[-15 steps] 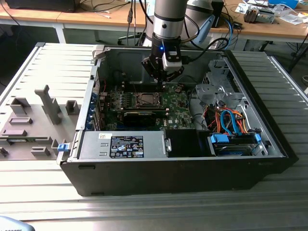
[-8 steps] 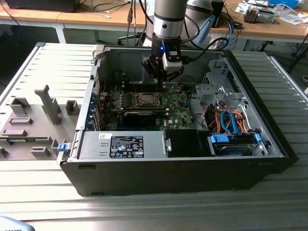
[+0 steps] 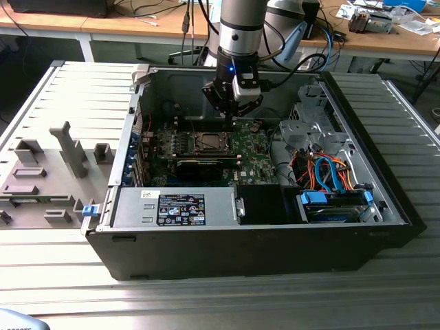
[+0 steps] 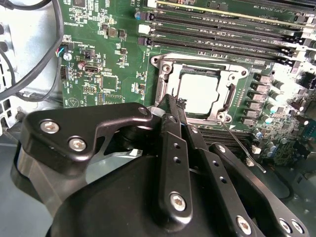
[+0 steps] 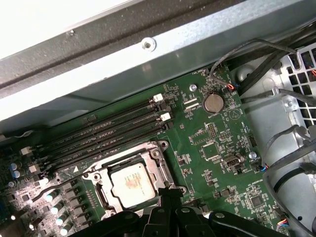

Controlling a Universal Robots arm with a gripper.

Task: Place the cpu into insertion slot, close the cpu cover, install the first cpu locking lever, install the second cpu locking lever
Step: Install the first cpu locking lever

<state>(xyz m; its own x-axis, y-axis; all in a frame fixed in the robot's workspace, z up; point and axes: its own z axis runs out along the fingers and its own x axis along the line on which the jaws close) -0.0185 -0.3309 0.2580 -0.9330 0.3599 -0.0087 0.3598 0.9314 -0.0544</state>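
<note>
The cpu [image 4: 198,92] lies flat in the insertion slot [image 4: 159,61] of the green motherboard, its silver top showing through the square opening of the cpu cover [image 4: 231,95], which is down over it. In the first wrist view the cpu [image 5: 130,183] sits in the same metal frame [image 5: 152,149]. A thin locking lever [image 4: 243,149] sticks out loose from one socket corner. My gripper [image 4: 170,102] hangs just above the socket's edge, fingers shut with nothing between them. In the exterior view my gripper [image 3: 232,115] is over the board, behind the socket [image 3: 206,142].
The board sits inside an open computer case [image 3: 385,199]. Long black memory slots [image 4: 222,24] run beside the socket. Cables [image 3: 330,172] and a drive cage fill the exterior view's right. The power supply [image 3: 179,207] lies along the front. A coin battery [image 5: 213,102] sits near the case wall.
</note>
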